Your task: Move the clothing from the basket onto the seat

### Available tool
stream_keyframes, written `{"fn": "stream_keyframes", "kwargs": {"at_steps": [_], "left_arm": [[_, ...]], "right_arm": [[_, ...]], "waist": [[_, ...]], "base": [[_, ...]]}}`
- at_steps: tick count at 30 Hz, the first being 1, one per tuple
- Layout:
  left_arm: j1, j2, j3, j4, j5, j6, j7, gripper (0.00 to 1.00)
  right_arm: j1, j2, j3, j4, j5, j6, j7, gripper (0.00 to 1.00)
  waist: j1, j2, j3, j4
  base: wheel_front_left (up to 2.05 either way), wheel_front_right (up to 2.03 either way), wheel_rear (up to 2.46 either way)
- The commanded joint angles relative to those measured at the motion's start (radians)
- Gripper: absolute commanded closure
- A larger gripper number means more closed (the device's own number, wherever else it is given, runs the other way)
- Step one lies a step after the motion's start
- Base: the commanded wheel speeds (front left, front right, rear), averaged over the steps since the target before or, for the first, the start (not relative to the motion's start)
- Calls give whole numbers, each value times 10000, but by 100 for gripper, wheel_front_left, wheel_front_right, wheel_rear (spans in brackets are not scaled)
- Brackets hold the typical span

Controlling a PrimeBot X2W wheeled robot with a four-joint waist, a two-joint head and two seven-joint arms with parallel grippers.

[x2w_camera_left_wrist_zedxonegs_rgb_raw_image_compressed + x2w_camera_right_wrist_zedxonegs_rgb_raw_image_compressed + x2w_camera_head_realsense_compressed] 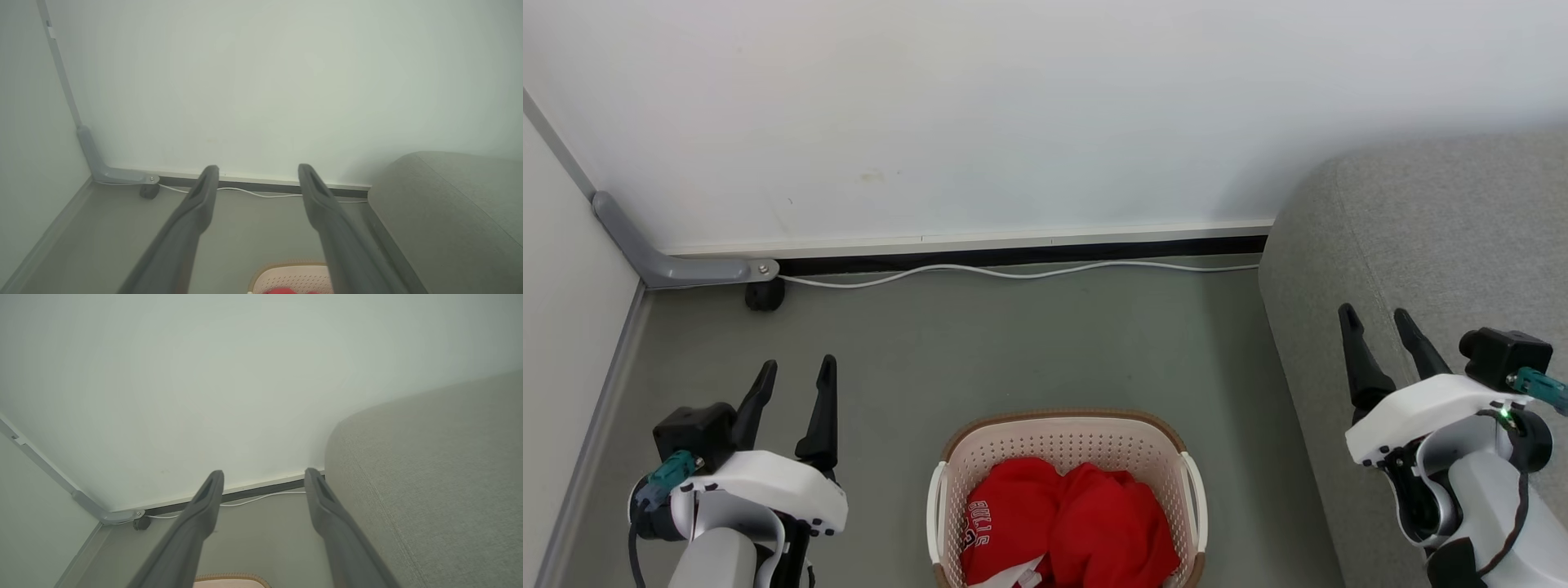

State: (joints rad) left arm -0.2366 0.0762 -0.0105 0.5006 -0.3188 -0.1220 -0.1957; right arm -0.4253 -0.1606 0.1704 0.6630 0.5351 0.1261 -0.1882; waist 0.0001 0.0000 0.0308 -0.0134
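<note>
While both arms hang idle either side of the basket (1062, 415), let me size this up. Red clothes (1086, 523) are bunched inside it, white lettering showing on the left piece, and the basket sits on the floor (1013, 351) near me, just left of the sofa (1421, 245). Nothing lies on the part of the sofa I can see, so I judge we are at the very start: reach in for the first garment.

Here is how I would run it. Bring one gripper over the middle of the heap, fingers pointing down, and drop onto the highest fold, away from the perforated sides (a fingertip catching in those holes would drag the whole basket). Pinch a thick bunch of cloth, not a thin edge. Lift straight up until the trailing cloth hangs free of the rim, then carry it right and let it go well onto the cushion, not on the rounded edge where it could slide off. The two pieces look tangled, so I would watch for the second one riding up.

Now the hardware. The left gripper (799, 363) is over bare floor left of the basket, fingers spread apart, nothing between them, touching nothing. The right gripper (1375, 314) sits over the near left edge of the sofa, likewise spread and empty; both wrist views show plain wall (1013, 122) and the white cable (1013, 272) between the fingers.
</note>
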Motion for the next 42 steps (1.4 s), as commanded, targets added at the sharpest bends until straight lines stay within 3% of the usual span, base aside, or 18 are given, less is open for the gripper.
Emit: {"fn": "stream_keyframes", "kwargs": {"at_steps": [1, 18, 35, 42], "left_arm": [[-610, 163, 365, -146, 389, 9, -146, 0], [-949, 65, 944, 93, 2413, 43, -645, 0], [-856, -166, 1225, 269, 2252, -20, -661, 0], [-990, -227, 1150, 219, 2068, -48, -661, 0]], "right_arm": [[-473, -107, 227, -106, -386, 40, -220, 0], [-890, -193, 121, 121, -2267, 46, -720, 0], [-724, -12, -377, -137, -2550, 46, -736, 0], [-906, 2, -500, -582, -2560, 46, -736, 0]], "waist": [[0, 0, 2, -6], [0, 0, 52, -51], [0, 0, 85, -41], [0, 0, 708, -53]], "base": [[0, 0, 0], [0, 0, 0], [0, 0, 0], [0, 0, 0]]}}
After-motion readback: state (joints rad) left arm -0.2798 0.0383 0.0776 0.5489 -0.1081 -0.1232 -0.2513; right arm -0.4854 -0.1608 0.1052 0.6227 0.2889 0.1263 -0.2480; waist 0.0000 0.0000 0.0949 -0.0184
